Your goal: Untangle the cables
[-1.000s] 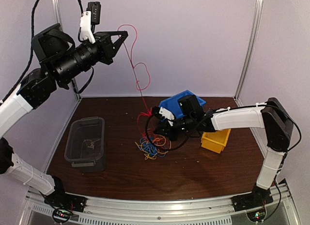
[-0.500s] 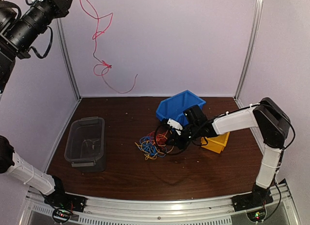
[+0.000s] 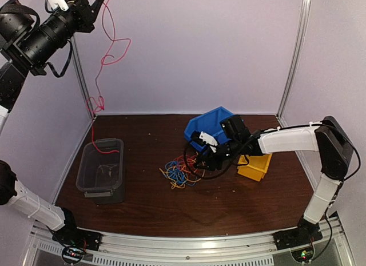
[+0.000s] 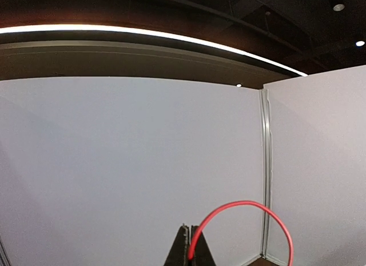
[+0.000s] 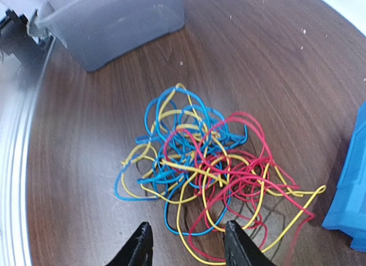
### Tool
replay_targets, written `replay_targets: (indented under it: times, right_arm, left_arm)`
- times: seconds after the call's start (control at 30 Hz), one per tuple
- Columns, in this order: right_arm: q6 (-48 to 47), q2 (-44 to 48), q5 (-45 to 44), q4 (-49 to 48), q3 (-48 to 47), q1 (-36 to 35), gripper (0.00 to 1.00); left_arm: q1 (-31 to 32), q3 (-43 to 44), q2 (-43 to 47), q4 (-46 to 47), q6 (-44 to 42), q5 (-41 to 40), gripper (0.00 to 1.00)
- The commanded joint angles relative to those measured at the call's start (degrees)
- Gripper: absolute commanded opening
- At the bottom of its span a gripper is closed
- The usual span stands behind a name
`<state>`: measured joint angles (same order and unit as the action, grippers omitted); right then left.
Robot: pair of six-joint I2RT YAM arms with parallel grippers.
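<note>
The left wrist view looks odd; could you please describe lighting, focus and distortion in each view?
Left wrist view: points upward, bright ceiling strip bowed by the lens, red cable sharp. Right wrist view: cable tangle crisp, soft shadows under it, table edge curved. Top view: even light, slightly soft.

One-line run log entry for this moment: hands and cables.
left hand: shut on red cable, raised high | cable tail: hangs down over grey bin | right hand: open, low above tangle
</note>
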<state>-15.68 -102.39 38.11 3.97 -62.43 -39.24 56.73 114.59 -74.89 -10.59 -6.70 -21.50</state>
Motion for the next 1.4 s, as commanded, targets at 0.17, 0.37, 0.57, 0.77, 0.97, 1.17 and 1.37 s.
replay_targets:
  times: [0.17,0.37,0.57,0.77,0.97,1.17,1.37]
  right_arm:
    - [-3.53,8.78,6.49,8.97,-9.49,-0.06,0.57]
    - [1.83,7.68,11.66,9.88,-18.92,-0.13,0.7]
    - [6.02,3.82,11.03,6.07,-24.71,-0.41,0.75]
    - [3.87,2.34,13.18,5.89,-25.3,-4.2,0.74]
    - [3.54,0.76,14.91,5.28,-25.35,-8.58,0.76]
    - [5.06,-2.76,15.9,4.45,-29.28,-10.72,0.78]
    - [8.55,-4.94,20.09,2.17,-29.21,-11.61,0.66]
  left_arm:
    - [0.12,-8.47,2.35,1.63,3.67,1.18,0.0]
    - [0.11,-14.1,3.81,3.63,8.56,3.34,0.0]
    - [0.14,-16.82,2.86,5.92,13.91,7.92,0.0]
    - [0.11,-16.94,2.53,6.64,16.89,9.83,0.0]
    - [0.06,-16.94,2.78,7.65,18.78,11.57,0.0]
    - [0.14,-16.51,2.45,9.29,20.42,13.85,0.0]
    - [0.09,-15.06,1.86,9.82,20.63,14.72,0.0]
